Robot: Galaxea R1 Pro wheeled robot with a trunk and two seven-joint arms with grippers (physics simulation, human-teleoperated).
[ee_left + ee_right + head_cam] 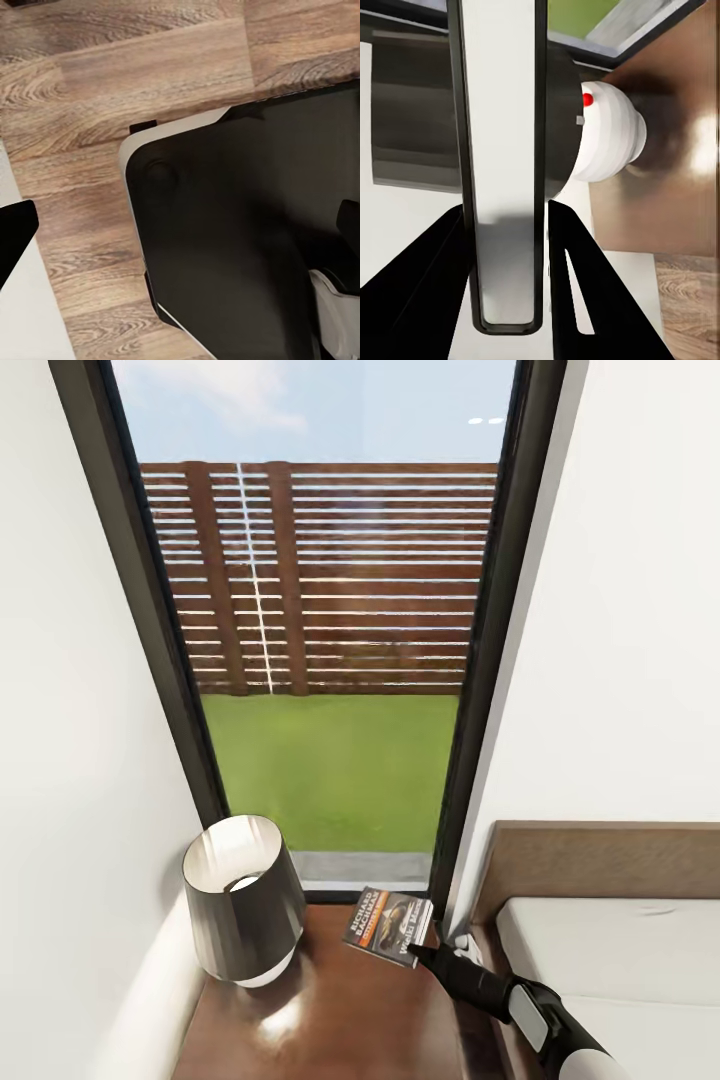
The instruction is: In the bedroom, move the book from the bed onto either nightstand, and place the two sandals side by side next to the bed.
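Observation:
The book (385,922), dark with an orange band, hangs tilted just above the back right part of the nightstand (330,1010). My right gripper (425,945) is shut on its near edge, the arm reaching in from the lower right. In the right wrist view the book (502,112) stands as a pale, dark-edged panel between the two black fingers (585,300), with the nightstand's glossy top (660,195) beyond. The bed (620,960), with its pale mattress and brown headboard, lies to the right. The sandals are out of view. A black part (15,240) at the left wrist view's edge may be my left gripper.
A table lamp (240,900) with a dark shade and white base takes the nightstand's left half. A tall dark-framed window (330,660) with fence and grass rises behind. White walls close in on both sides. The left wrist view looks down on wood floor (112,90) and my dark base (240,247).

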